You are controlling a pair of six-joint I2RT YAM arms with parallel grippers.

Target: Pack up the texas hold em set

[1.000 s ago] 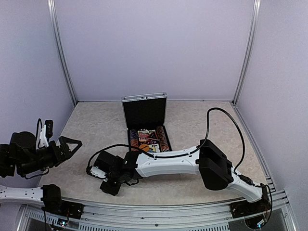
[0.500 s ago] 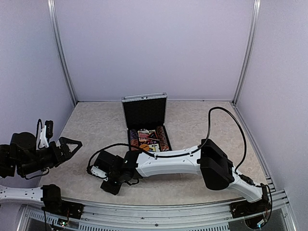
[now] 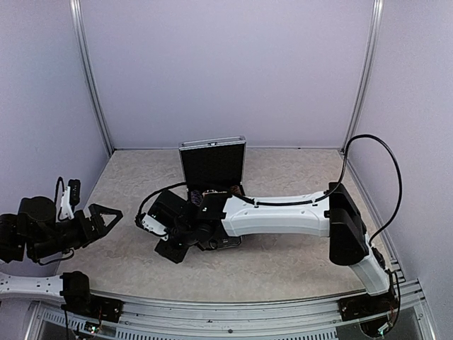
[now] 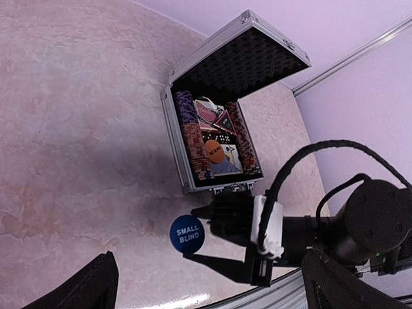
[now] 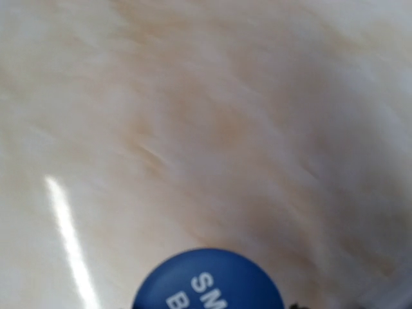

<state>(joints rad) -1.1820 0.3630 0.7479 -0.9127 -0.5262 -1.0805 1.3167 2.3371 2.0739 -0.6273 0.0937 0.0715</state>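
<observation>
**A:** Where is the round blue plastic disc [image 4: 187,235] lettered SMALL BLIND sitting right now?

**B:** It is hanging at the tips of the right pincer [image 4: 207,223], a little above the table, and casting a shadow beneath itself. The jaws are standing half closed, and by the look of it they are clamping the disc's edge.

**A:** And which way is the small silver aluminium briefcase [image 4: 174,138] with black foam lining lying from there?

**B:** Just beyond the disc, on the far side from the arm bases. Its lid is standing open and its front wall is facing the pincer. Its long axis is running near to far, with the striped chip rows [image 4: 193,138] lying along it. An orange disc [image 4: 214,147] is already resting inside.

**A:** Which arm is sitting nearer?

**B:** The right one, clearly. The left pincer [image 3: 105,215] is hovering well apart at the left, jaws spread wide and gripping nothing.

**A:** What is staying hidden?

**B:** From above, the right arm is covering the briefcase's tray and the disc. The right wrist view is blurring, is cutting the disc at its bottom edge and is showing no fingers, so I am judging the grip, not seeing it.
</observation>
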